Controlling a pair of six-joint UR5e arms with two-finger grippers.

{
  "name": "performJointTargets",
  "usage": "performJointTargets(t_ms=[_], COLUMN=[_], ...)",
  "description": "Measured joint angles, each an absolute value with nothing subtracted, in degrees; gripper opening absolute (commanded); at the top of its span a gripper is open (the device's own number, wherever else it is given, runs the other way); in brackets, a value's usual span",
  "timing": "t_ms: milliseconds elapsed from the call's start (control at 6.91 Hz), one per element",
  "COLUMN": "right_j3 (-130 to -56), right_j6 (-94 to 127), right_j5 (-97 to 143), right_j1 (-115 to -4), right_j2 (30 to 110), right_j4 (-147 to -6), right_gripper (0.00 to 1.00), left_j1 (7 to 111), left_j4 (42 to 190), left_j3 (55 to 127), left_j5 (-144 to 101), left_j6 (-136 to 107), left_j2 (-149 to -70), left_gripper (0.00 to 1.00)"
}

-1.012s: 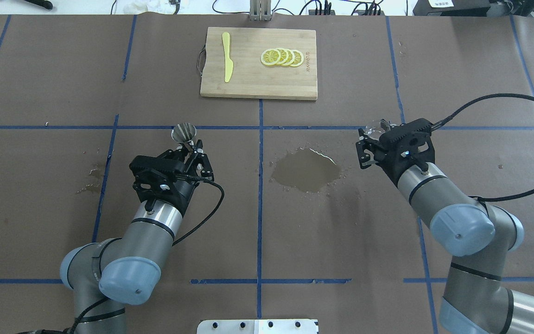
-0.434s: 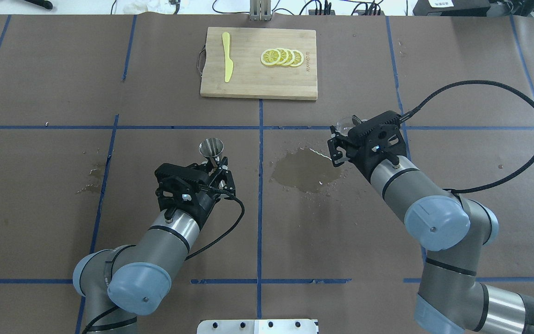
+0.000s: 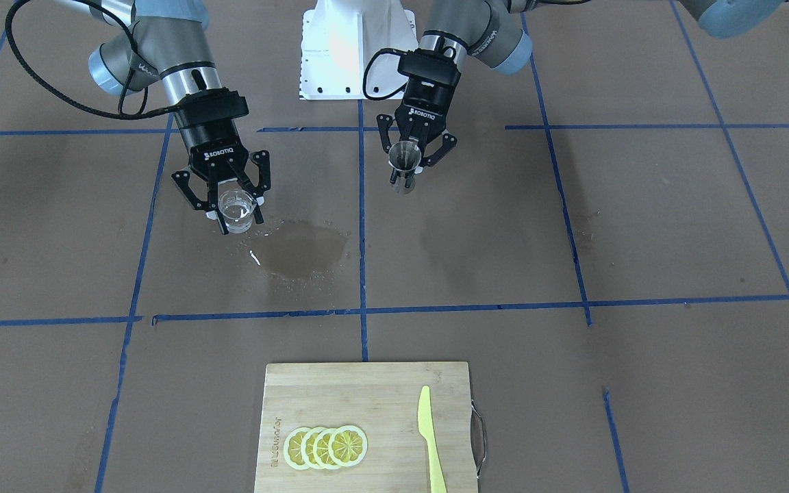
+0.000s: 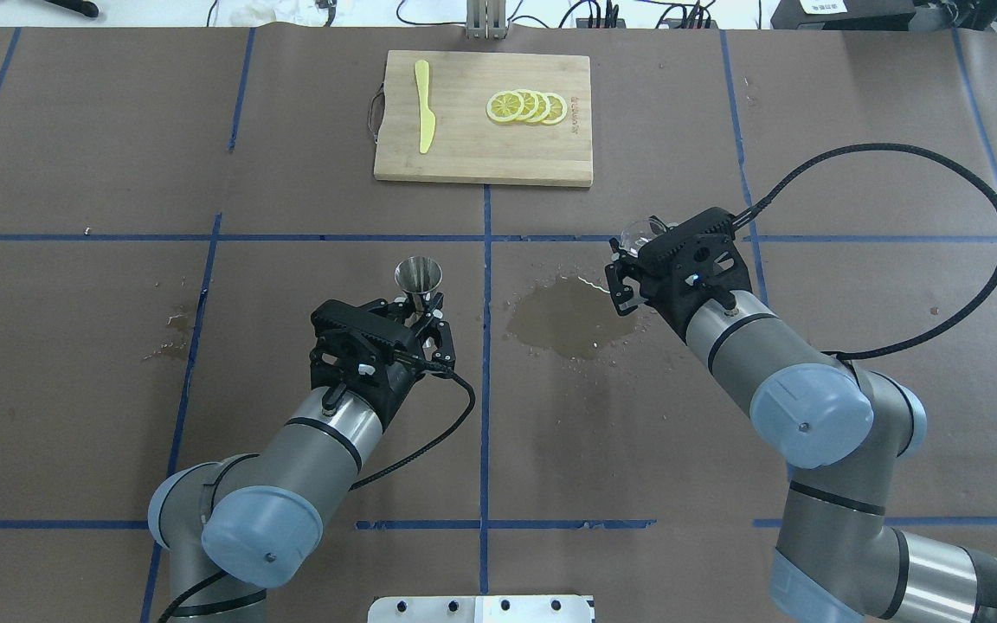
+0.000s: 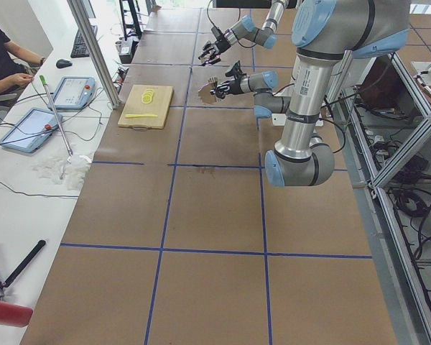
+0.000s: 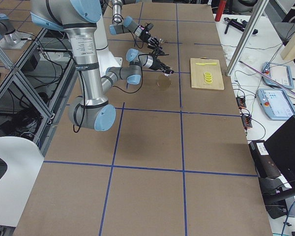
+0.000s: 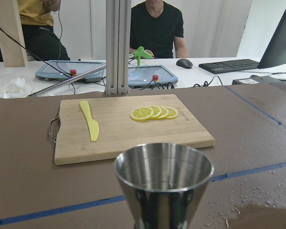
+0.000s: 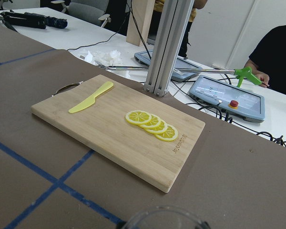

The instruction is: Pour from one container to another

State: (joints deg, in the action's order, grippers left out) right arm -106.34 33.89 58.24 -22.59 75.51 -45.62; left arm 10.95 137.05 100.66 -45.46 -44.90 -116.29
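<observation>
While the right gripper [image 3: 235,213] is clamping the small clear glass cup [image 3: 237,204] between its fingers, the left gripper [image 4: 423,310] is gripping the steel jigger [image 4: 418,275] at its narrow waist, fingers closed in on it.

Containers:
- The glass cup is showing what looks like clear liquid inside, glinting in the front-facing view. Can't tell the level.
- The jigger's upper cone is showing a shiny inner wall in the left wrist view; its bottom is hidden, so I can't tell if anything is in it.

Orientation:
- The jigger is standing upright in the fingers, long axis vertical, wide mouth facing up, lower cone pointing down.
- The cup is sitting mouth up, roughly level. Can't tell a slight tilt.

Position:
- Both are being held off the table [image 4: 74,346] and well apart.
- The cup is hanging by the edge of a wet puddle [image 4: 568,316] on the robot's right of the centre tape line, and the jigger is on the robot's left of that line. The puddle is lying between them.

Further out from the robot, a wooden cutting board [image 4: 481,151] is carrying lemon slices [image 4: 526,106] and a yellow plastic knife [image 4: 423,104].
</observation>
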Motion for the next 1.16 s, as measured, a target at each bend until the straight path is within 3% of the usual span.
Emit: performJointTargets(t_ms=[723,1157], right_j3=[-114.7,-115.6], right_j6=[30.4,30.3], right_j5=[60.8,60.8], right_j1=[-21.9,-21.3], right_j2=[74.8,74.8], right_j4=[-54.2,-54.5], right_gripper=[0.0,0.0], left_j1=[12.0,14.0], left_j4=[137.5,137.5], left_j3=[97.8,90.6], left_j5=[-48.7,-53.2], left_j6=[-37.0,-37.6], left_j2=[-121.5,-127.0], left_gripper=[0.0,0.0])
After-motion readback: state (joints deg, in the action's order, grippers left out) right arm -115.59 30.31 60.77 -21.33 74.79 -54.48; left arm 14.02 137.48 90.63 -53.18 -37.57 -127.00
